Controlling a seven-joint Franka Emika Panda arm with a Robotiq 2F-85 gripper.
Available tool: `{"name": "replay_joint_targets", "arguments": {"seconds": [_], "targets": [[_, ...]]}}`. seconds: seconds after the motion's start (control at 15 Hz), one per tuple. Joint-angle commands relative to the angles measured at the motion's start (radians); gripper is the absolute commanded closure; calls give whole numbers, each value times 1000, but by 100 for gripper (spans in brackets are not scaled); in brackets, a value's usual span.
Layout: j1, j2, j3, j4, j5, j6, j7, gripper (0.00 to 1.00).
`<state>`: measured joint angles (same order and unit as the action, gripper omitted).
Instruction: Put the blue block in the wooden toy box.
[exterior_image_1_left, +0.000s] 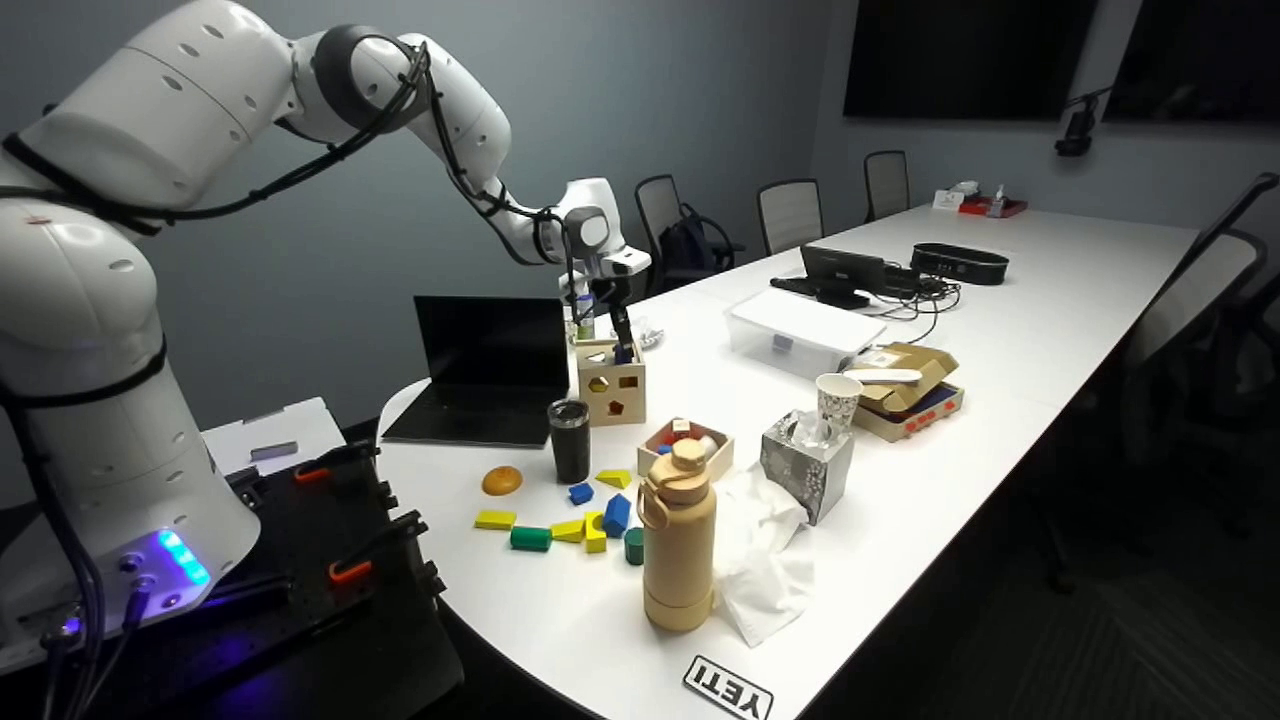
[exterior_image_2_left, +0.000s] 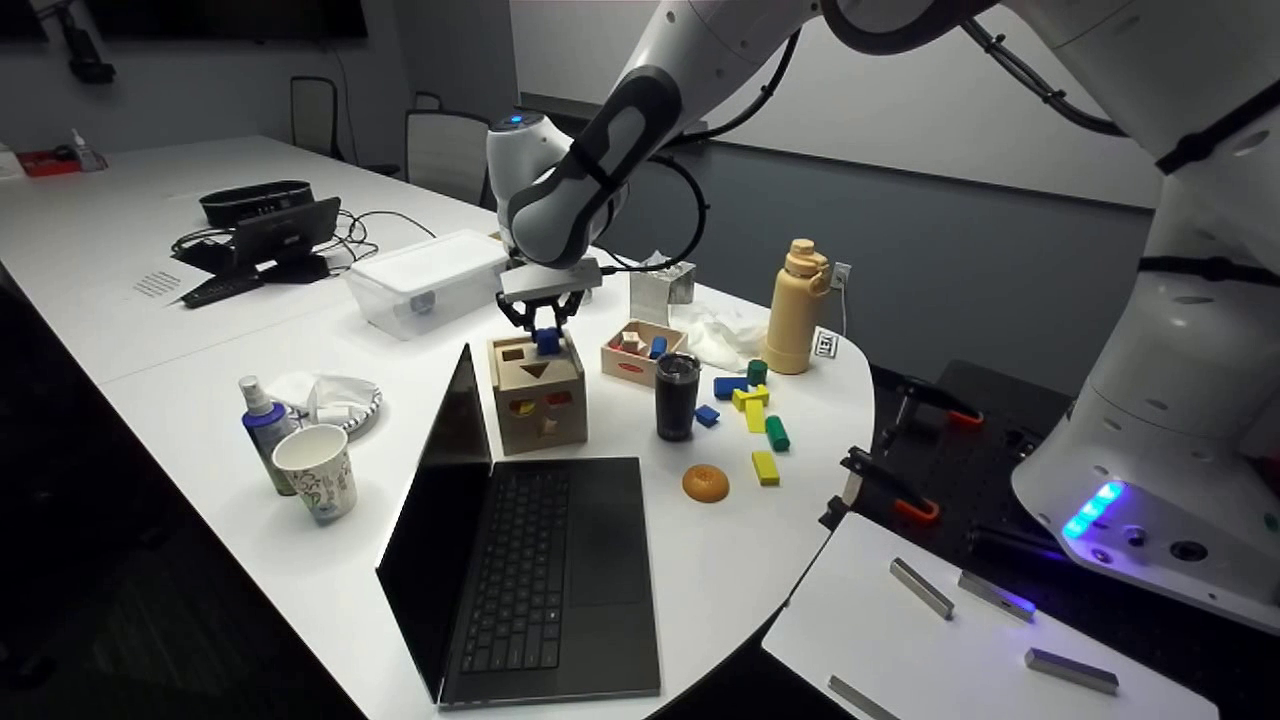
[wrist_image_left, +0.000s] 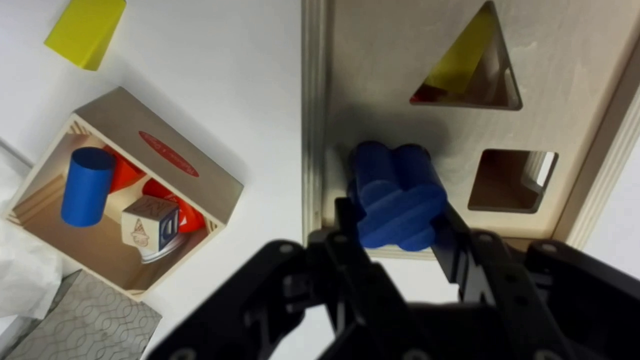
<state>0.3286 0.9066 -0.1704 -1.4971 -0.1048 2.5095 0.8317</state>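
The wooden toy box (exterior_image_2_left: 543, 432) is a light-tan cube with shape cut-outs in its sides and top. It stands on the white table, also seen in an exterior view (exterior_image_1_left: 612, 412) and in the wrist view (wrist_image_left: 380, 75). My gripper (exterior_image_2_left: 546, 328) points down at the box's top. It is shut on the blue block (wrist_image_left: 400, 215), a small lobed solid held between both fingertips. The blue block (exterior_image_2_left: 548, 341) is at the top panel, beside the triangular and rectangular openings. Its lower end and any opening under it are hidden, so I cannot tell whether it has entered one.
An open laptop (exterior_image_1_left: 490, 370) and a black tumbler (exterior_image_1_left: 571, 442) stand close to the box. A small wooden tray (wrist_image_left: 125, 200) holds blocks beside it. Loose yellow, green and blue blocks, a tan bottle (exterior_image_1_left: 680, 540), a tissue box (exterior_image_1_left: 808, 465) and a clear bin (exterior_image_2_left: 430, 285) share the table.
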Motion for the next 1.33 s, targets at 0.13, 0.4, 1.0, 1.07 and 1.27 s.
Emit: {"name": "replay_joint_targets", "arguments": {"seconds": [0.13,0.4,1.0,1.07,1.27], "targets": [[10,22,-13,34,-10,-2,25,34],[8,11,-19,32,-10,0,29,12],[-25,-38,-25,48,19,-41,51,0],[-32,-41,-24,47,24,-48,53,0],[-42,-49,-23,42,23,-50,67,0]]}}
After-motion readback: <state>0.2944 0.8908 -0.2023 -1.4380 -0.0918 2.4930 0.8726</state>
